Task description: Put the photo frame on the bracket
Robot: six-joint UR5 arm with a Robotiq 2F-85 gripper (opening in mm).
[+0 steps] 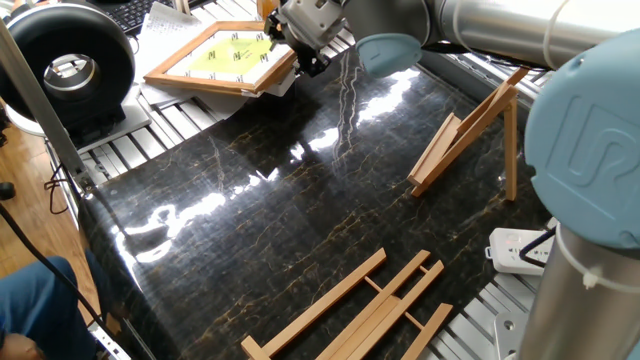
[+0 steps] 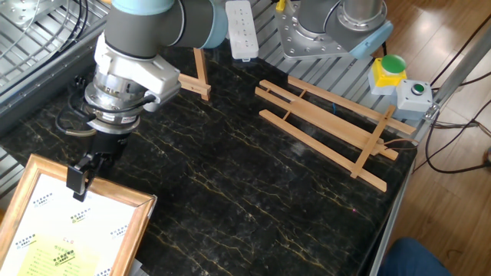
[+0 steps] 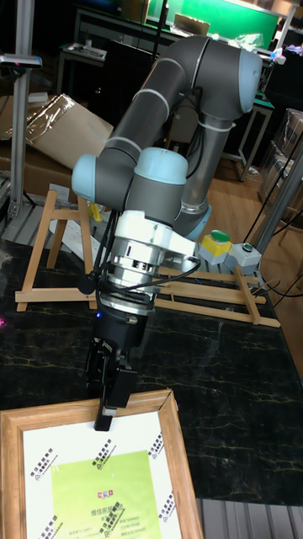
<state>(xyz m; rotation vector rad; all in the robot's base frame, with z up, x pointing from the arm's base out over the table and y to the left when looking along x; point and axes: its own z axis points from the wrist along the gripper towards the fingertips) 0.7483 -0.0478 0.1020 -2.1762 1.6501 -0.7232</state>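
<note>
Grey arm angles end effector over photo frame.

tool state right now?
Tool: at the photo frame's top edge; it is open, not gripping the frame.

Arm outstretched, gripper pointing down

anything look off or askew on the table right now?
One thing: the light-wood photo frame with the yellow picture sits skewed at the table's corner, partly off the black marble top onto white papers. The flat easel of long wooden slats lies collapsed. No visible damage.
</note>
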